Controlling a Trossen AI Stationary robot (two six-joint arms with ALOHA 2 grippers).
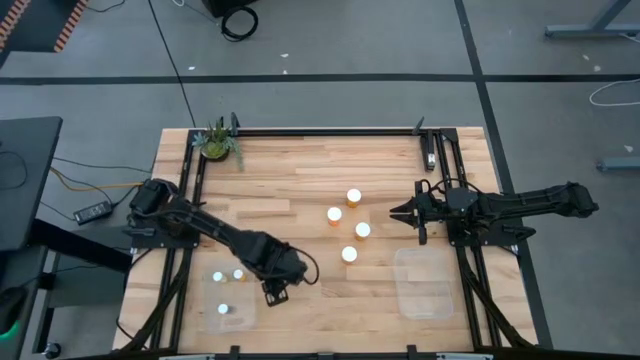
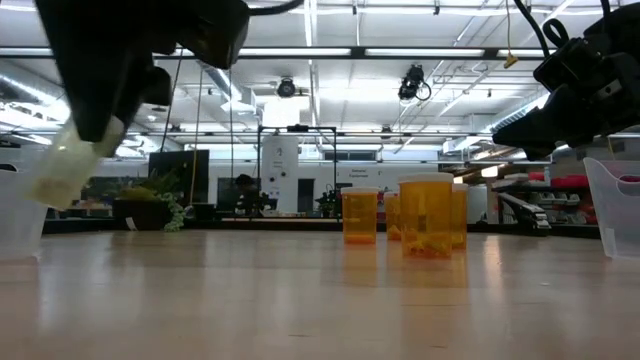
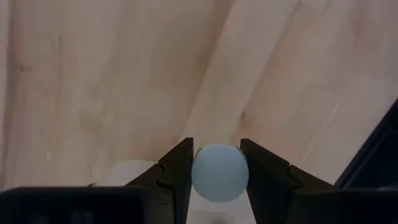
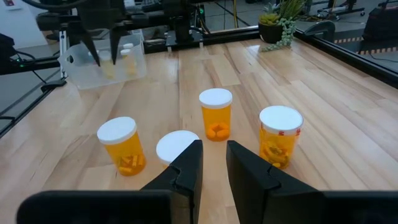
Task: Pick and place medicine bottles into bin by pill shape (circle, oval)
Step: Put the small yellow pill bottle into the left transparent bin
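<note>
My left gripper (image 1: 275,292) is shut on a small whitish medicine bottle (image 3: 219,172), held above the table by the right edge of the left clear bin (image 1: 212,318). Three small white-capped bottles (image 1: 238,273) stand in that bin. Four orange bottles with white caps (image 1: 349,254) stand on the table's middle; they also show in the right wrist view (image 4: 216,115). My right gripper (image 1: 400,213) hangs open and empty just right of them, its fingers (image 4: 186,163) pointing at them. My left gripper pinches the small bottle between its two fingers, one on each side of its round body (image 3: 196,174). The fingers come from above, slanting down. The bottle (image 2: 68,168) hangs tilted below the fingers, lifted clear of the table.
A second clear bin (image 1: 425,290) stands at the near right, under my right arm. A green potted plant (image 1: 217,142) stands at the far left corner. Black frame rails (image 1: 320,131) run along the table's edges. Bare wood lies between the two bins.
</note>
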